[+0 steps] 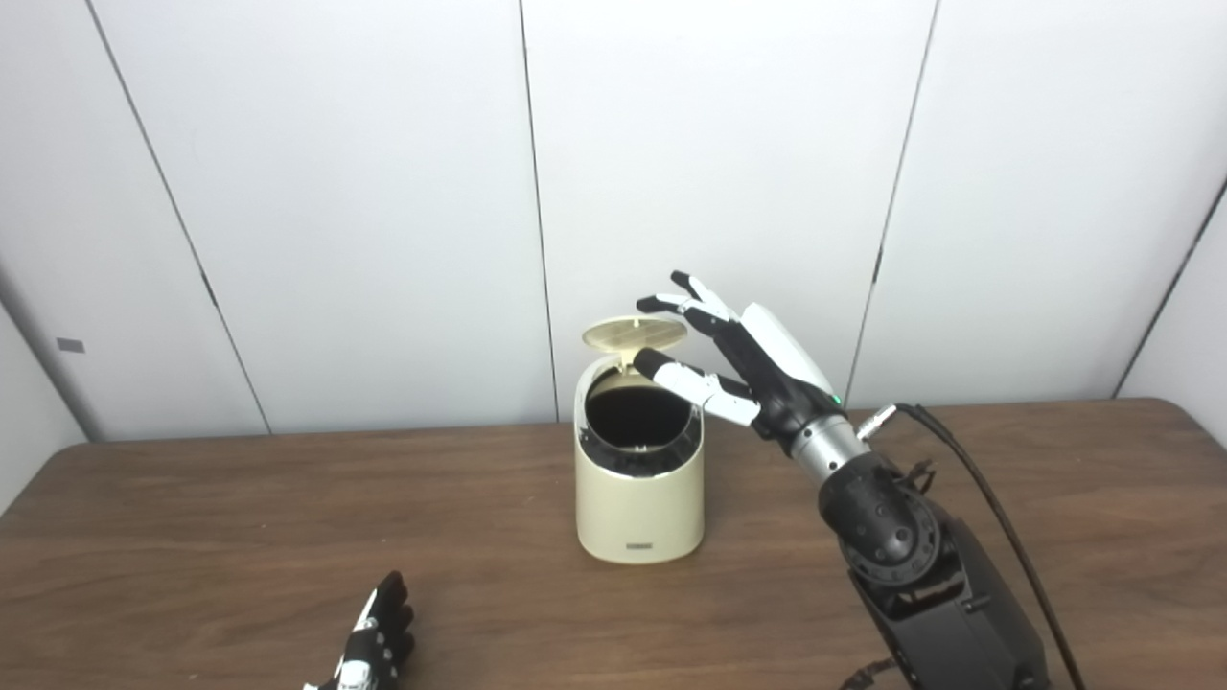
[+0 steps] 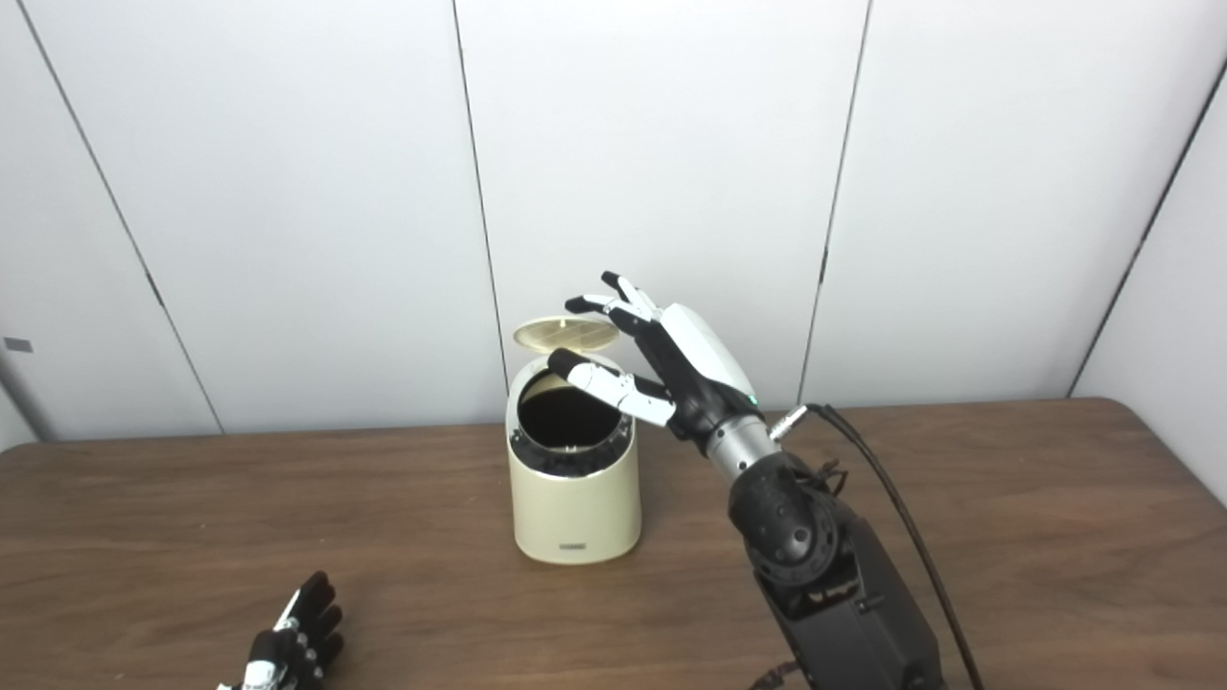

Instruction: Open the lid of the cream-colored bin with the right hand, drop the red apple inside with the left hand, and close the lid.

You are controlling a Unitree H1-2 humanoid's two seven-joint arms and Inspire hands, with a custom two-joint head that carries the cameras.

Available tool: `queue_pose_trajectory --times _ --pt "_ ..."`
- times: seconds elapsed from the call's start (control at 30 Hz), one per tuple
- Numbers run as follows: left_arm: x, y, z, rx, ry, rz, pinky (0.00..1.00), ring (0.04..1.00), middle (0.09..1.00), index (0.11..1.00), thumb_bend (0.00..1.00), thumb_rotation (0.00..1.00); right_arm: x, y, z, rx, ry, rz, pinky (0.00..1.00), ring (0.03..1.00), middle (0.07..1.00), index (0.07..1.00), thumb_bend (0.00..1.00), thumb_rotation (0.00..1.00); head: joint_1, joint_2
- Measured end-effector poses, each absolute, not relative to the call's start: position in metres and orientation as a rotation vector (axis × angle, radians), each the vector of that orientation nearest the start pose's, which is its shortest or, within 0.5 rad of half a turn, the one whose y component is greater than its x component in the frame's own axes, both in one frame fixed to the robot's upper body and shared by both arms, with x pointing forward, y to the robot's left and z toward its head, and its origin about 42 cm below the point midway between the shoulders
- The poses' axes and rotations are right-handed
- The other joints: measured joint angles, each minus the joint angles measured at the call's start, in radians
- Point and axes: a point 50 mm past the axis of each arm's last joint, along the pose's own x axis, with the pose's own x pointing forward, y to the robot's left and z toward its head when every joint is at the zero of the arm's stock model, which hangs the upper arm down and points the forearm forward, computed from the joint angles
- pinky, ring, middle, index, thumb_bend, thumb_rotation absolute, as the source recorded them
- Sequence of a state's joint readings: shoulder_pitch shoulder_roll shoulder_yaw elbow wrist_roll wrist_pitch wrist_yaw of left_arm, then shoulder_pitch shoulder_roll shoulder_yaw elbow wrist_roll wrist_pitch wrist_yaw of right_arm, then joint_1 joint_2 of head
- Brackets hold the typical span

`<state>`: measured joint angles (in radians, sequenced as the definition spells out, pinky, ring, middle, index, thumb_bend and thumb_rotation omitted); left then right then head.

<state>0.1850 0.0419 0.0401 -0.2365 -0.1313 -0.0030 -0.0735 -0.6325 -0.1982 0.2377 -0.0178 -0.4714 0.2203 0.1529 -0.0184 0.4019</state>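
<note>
Your right arm point(image 1: 911, 565) rises from bottom right, forearm angled up and left, wrist metal cuff showing, cable trailing off wrist. Right hand point(image 1: 757, 369) raised, palm turned left, fingers point(image 1: 685, 302) spread and extended, thumb stretched forward below them; nothing held. Your left hand point(image 1: 374, 642) low at bottom edge, only part in frame, back facing up, fingers point(image 2: 312, 599) lightly curled, holding nothing visible; left arm out of view.

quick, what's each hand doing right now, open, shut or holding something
Left hand: low on the table, holds nothing; open or shut cannot be told.
Right hand: open, fingers spread beside the raised lid of the bin.
</note>
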Motion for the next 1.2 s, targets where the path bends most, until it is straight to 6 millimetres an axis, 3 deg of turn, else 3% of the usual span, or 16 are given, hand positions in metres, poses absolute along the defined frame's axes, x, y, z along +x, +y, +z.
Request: queue_pose_trajectory --times 0.67,0.97,1.2 --pt "0.224 0.237 0.118 -0.07 -0.065 0.011 1.0 1.0 1.0 1.0 0.58 1.0 0.431 -0.155 0.293 -0.789 -0.416 0.255 1.0 1.0 1.0 0.786 0.58 0.94 -0.003 0.009" --pt "0.225 0.236 0.118 -0.051 -0.066 0.009 1.0 1.0 1.0 1.0 0.55 1.0 0.423 -0.16 0.277 -0.797 -0.383 0.275 0.99 1.0 1.0 0.759 0.6 0.95 -0.005 0.012" --pt "0.226 0.235 0.118 -0.026 -0.069 0.003 1.0 1.0 1.0 1.0 0.55 1.0 0.419 -0.157 0.263 -0.822 -0.359 0.297 1.0 1.0 1.0 0.77 0.56 0.92 0.002 0.014"
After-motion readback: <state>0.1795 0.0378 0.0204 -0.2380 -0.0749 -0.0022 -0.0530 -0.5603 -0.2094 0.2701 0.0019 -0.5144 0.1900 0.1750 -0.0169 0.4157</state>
